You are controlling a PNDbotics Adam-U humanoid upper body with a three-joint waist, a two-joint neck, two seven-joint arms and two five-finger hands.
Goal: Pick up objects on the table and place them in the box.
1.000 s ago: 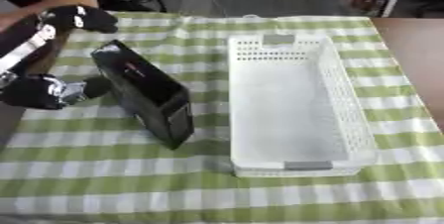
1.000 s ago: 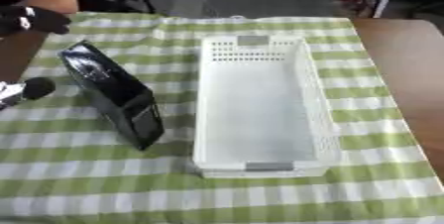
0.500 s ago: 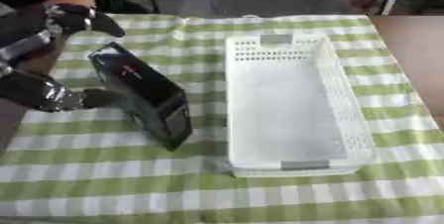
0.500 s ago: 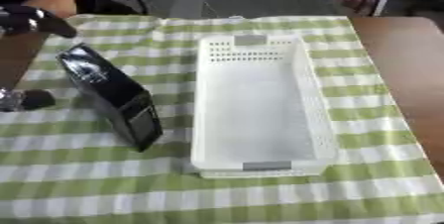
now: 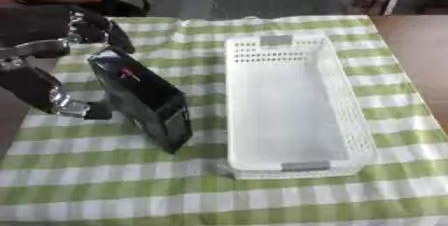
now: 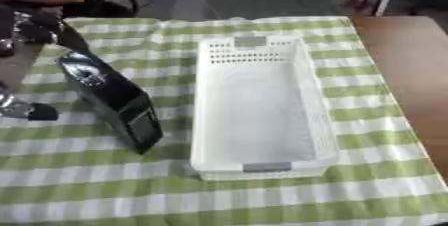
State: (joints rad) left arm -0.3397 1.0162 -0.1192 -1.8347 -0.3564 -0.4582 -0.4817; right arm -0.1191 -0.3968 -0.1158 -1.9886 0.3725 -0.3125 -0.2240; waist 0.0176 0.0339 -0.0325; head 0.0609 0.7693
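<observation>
While beside box (image 5: 297, 110), black object (image 5: 144, 100) upright.

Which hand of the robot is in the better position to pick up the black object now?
The left hand: its fingers bracket the black object, which stands left of the empty white box. No right hand shows in either view.

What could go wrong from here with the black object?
The black object stands on its narrow edge with the left hand spread around it, not yet closed, so a nudge may tip it. It also looks about as long as the basket is wide, so it may catch on the rim.
</observation>
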